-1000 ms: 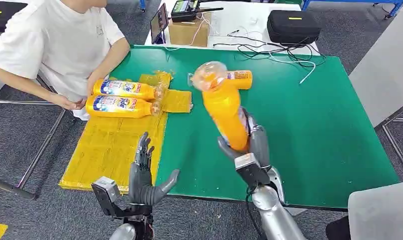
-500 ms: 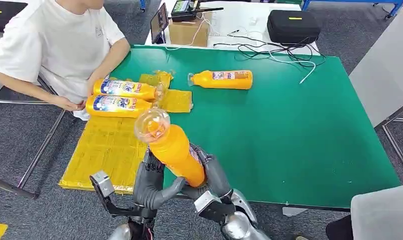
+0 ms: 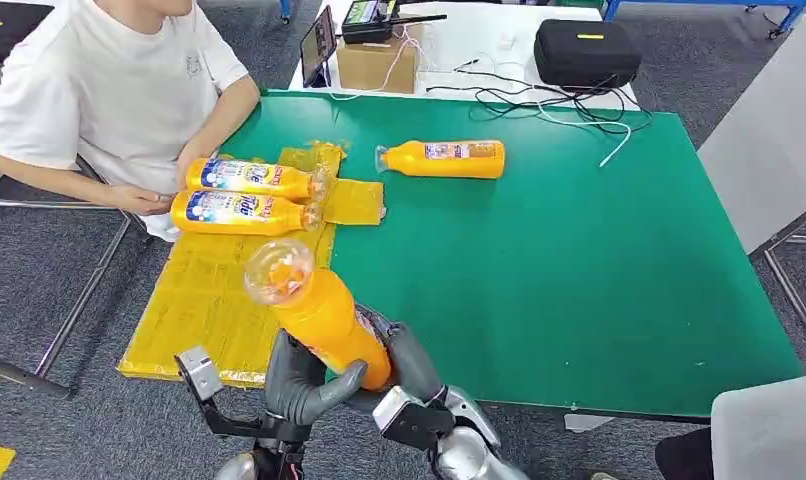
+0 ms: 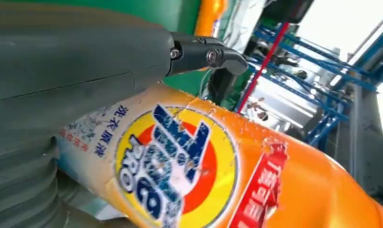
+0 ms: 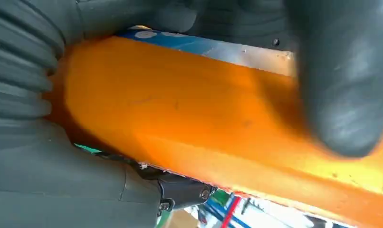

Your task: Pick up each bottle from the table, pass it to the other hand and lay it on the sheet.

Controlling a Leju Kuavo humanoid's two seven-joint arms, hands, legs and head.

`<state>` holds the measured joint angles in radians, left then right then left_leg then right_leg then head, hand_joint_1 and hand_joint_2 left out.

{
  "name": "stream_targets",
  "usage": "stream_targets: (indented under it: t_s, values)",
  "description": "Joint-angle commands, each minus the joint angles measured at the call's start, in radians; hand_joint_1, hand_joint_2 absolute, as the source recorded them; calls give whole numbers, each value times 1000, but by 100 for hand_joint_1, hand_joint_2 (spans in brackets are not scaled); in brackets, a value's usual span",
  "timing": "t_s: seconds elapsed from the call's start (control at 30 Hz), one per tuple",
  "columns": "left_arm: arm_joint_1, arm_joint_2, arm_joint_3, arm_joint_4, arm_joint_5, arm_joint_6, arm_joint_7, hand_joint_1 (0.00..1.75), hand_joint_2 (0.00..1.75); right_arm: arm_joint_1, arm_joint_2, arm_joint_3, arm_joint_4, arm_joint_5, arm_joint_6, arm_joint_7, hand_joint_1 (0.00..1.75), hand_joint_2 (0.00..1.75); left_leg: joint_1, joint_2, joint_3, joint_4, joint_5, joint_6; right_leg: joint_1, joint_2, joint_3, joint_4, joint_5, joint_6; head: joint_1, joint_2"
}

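You are looking at the handover itself: the right hand (image 3: 404,365) is gripping the orange detergent bottle (image 3: 319,310) around its lower body, fingers wrapped over the labelled side, while the left hand (image 3: 304,385) is holding its thumb and fingers open around the same bottle from the other flank. Whether the left hand is bearing any load yet, you cannot tell. The bottle is hanging above the near edge of the green tabletop (image 3: 579,270), its long axis tilting up and leftward, the clear cap end pointing toward the yellow sheet (image 3: 219,300). That axis is what the coming move is turning on: the sheet is lying to the left, on the left hand's side, where two bottles (image 3: 244,195) are already resting beside a seated person's hand (image 3: 139,203). One more bottle (image 3: 444,158) is waiting on its side farther back. Compared with half a second ago, the bottle is sitting slightly lower and farther left, and the left thumb is closer.
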<state>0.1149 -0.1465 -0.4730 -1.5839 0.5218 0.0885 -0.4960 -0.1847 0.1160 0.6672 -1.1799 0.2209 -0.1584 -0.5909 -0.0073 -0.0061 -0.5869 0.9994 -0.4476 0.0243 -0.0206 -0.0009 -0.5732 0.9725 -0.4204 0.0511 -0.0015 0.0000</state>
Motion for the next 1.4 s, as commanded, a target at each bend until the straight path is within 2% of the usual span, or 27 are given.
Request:
stream_targets:
  t_s: [0.03, 0.07, 0.13, 0.17, 0.2, 0.23, 0.27, 0.3, 0.63, 0.67, 0.77, 0.87, 0.93, 1.0, 1.17, 1.2, 1.27, 1.33, 1.4]
  values:
    - [-84, 24, -86, 179, 67, -24, 166, 0, 175, 39, -31, 14, 60, 19, 28, 19, 175, 175, 2, -4, 5, -2, 0, -2, 2, -5, 7, -3, -2, -2, 0, 0]
    - [-91, 19, -79, 192, 74, -20, 164, 68, 175, 38, -29, 19, 63, 22, 30, 17, 175, 175, 1, -4, 4, -2, 0, -1, 1, -4, 5, -3, -1, -2, 0, 0]
    - [-97, 19, -77, 193, 74, -20, 164, 68, 175, 38, -25, 22, 63, 22, 30, 17, 175, 175, 1, -2, 4, -2, 0, -1, 1, -2, 5, -2, -1, -2, 0, 0]
    - [-96, 15, -72, 193, 85, -21, 167, 175, 175, 36, -24, 25, 64, 22, 33, 17, 175, 175, 2, -2, 4, -1, -1, -2, 2, -2, 6, -2, -1, -3, 0, 0]
    - [-93, 12, -65, 186, 115, -40, 176, 175, 175, 34, -26, 36, 60, 6, 66, 7, 175, 175, 1, -1, 3, -1, -1, -2, 2, -1, 4, -1, -1, -2, 0, 0]
    - [-92, 13, -67, 182, 125, -45, 176, 175, 175, 37, -25, 36, 55, -24, 110, 0, 150, 175, 2, -1, 4, -1, -1, -2, 2, -2, 5, -1, -1, -3, 0, 0]
    - [-88, 11, -66, 175, 137, -56, 173, 175, 175, 39, -26, 40, 52, -34, 131, -1, 28, 175, 2, 0, 2, 0, -1, -2, 2, -2, 3, -1, -1, -2, 0, 0]
    - [-86, 10, -64, 172, 158, -74, 177, 175, 175, 39, -26, 43, 54, -33, 133, -2, 0, 175, 1, -1, 2, -1, 0, -1, 1, -2, 2, -1, -1, -2, 0, 0]
    - [-101, 11, -64, 190, 182, -86, 201, 175, 175, 18, -22, 24, 64, -38, 127, -10, 0, 175, 2, 1, 3, 0, -2, -2, 2, 0, 4, 0, -1, -3, 0, 0]
    - [-101, 11, -64, 190, 182, -86, 201, 175, 175, 18, -22, 24, 64, -38, 127, -10, 0, 0, 1, 1, 2, 0, -1, -2, 2, 0, 3, 0, -1, -2, 0, 0]
    - [-124, 9, -65, 232, 164, -30, 231, 175, 175, 31, -23, -4, 39, -37, 82, -33, 0, 0, 1, -1, 2, 0, -1, -1, 1, -1, 3, -1, -1, -2, 0, 0]
    - [-136, 16, -48, 241, 129, 35, 204, 175, 175, 44, -31, -31, 28, -36, 49, -43, 0, 0, 1, -1, 2, -1, 0, -1, 1, -1, 3, -1, -1, -2, 0, 0]
    - [-122, 0, 8, 206, 78, 142, 148, 175, 175, 84, -7, -96, 6, -140, 101, -16, 0, 0, 1, 0, 2, -1, -1, -1, 1, -1, 3, -1, -1, -2, 0, 0]
    - [-154, 12, 37, 229, -44, 279, 104, 175, 175, 96, -9, -100, 1, -120, 77, -17, 0, 0, 2, 0, 3, 0, -2, -2, 2, -1, 4, 0, -2, -3, 0, 0]
    - [-163, 10, 45, 248, -42, 274, 108, 175, 175, 95, -8, -101, 6, -119, 76, -18, 0, 0, 1, 0, 3, -1, -1, -2, 2, 0, 3, -1, -1, -2, 0, 0]
    - [-175, 13, 45, 267, -105, 332, 82, 175, 175, 98, -2, -112, 9, -115, 61, -22, 0, 0, 1, 0, 2, 0, 0, -2, 2, -1, 3, -1, 0, -2, 0, 0]
    - [-198, 41, 71, 301, -38, 221, 157, 175, 175, 103, -6, -139, 22, -119, 49, -16, 0, 0, 1, -2, 2, -1, 0, -1, 1, -3, 3, -1, -1, -2, 0, 0]
    - [-212, 69, 82, 332, -176, 243, 110, 175, 175, 105, -18, -164, 33, -80, 25, -35, 0, 0, 2, -1, 3, -1, 0, -2, 2, 0, 4, -2, 0, -2, 0, 0]
    - [-230, 69, 110, 375, -277, 263, 115, 175, 175, 112, -25, -185, 23, -57, 29, -50, 0, 0, 2, -1, 4, -2, 0, -2, 2, -2, 6, -2, 0, -3, 0, 0]
